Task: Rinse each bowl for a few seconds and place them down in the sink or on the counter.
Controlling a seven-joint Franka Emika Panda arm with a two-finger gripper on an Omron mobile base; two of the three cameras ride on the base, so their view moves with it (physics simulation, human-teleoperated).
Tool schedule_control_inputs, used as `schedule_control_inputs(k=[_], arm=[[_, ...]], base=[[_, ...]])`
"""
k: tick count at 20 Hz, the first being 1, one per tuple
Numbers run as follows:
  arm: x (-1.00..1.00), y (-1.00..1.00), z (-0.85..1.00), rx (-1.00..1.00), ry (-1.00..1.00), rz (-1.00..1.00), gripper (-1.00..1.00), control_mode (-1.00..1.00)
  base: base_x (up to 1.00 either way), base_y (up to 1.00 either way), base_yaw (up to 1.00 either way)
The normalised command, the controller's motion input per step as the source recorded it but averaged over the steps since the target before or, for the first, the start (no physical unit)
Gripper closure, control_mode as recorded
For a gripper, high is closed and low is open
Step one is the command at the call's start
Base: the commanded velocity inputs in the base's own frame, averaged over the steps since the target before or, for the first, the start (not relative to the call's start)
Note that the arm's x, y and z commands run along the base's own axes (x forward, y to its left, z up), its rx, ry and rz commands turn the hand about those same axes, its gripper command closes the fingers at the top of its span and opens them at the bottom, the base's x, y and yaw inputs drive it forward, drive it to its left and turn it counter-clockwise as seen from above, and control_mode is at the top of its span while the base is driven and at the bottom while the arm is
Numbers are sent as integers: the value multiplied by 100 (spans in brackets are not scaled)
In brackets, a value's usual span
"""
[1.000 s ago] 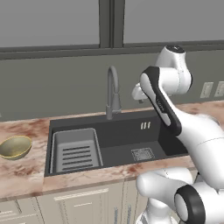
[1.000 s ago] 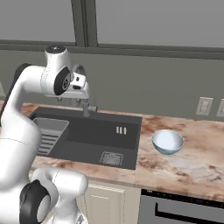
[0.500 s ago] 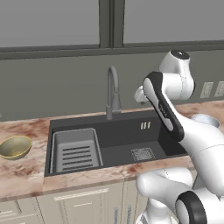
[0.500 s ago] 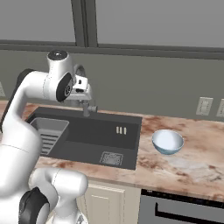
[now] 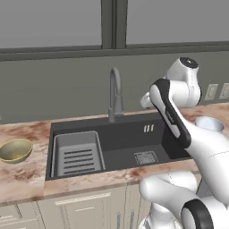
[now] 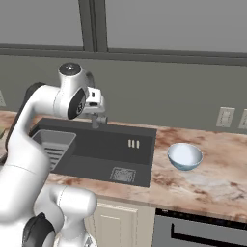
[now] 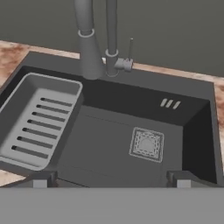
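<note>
Hand (image 7: 112, 181) is wide open w/ nothing in it, hanging above the dark sink (image 7: 199, 127), fingertips (image 7: 40, 180) well apart at the near rim. 2 bowls sit on the bench (image 5: 24, 179): olive-gold bowl (image 5: 15, 150) left of the sink, pale blue bowl (image 6: 184, 156) just right of it. Ribbed tray (image 7: 30, 122) fills the basin's left part, square drain (image 7: 146, 144) lies mid-floor, gooseneck faucet (image 5: 115, 95) stands at the back rim
</note>
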Motion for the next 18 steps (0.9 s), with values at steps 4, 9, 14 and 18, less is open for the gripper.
schedule_control_inputs(k=[4,9,14,18], arm=[[8,-6,-14,0,-6,6,-100,-100],[8,-2,-16,0,-7,6,-100,-100],[6,-3,-22,0,-8,4,-100,-100],[6,-1,-17,0,-11,3,-100,-100]], base=[[0,0,0],[0,0,0],[0,0,0],[0,0,0]])
